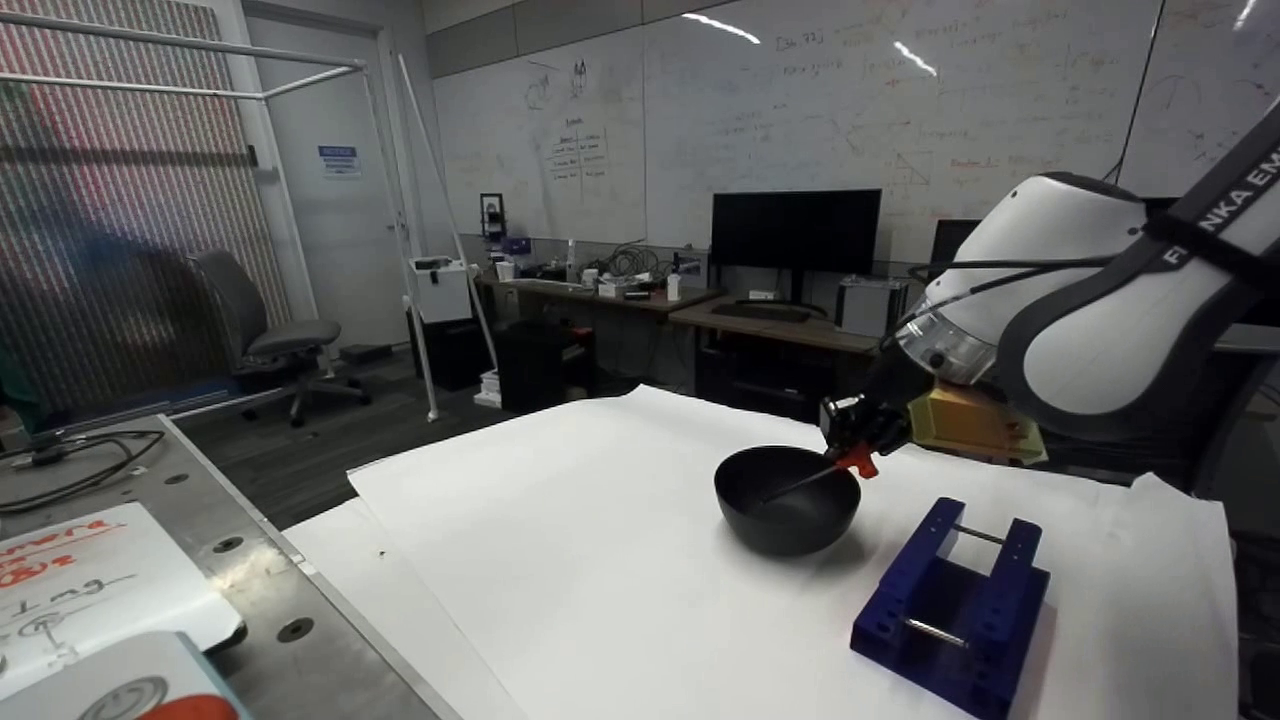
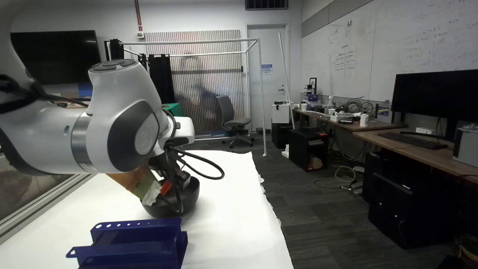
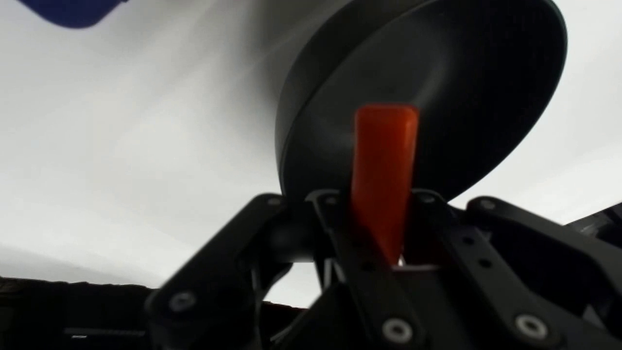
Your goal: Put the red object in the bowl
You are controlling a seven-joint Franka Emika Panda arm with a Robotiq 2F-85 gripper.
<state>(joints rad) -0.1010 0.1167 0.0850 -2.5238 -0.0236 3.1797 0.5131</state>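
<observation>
The red object was an irregular, branched piece with a smooth, bar-like part, pinched in the gripper with a black finger on either side (a snug hold, judging from the wrist view). It was right up by the bowl's edge, lined up with the opening; couldn't tell if it touched the rim.

I counted one bowl: round, black, plain outside, a soft sheen inside. In an exterior view a thin dark rod slanted from beside the red bit across the bowl's inside (no clue if they were one piece).

Near it sat one dark blue rack, chunky and angular, two raised rails with holes in them and two thin metal rods running across. Both stood on wavy-edged white paper.

The arm had glossy white shells, plus an amber, angular block by the wrist. Further back, one gray office chair stood in front of a ribbed, mottled panel.
</observation>
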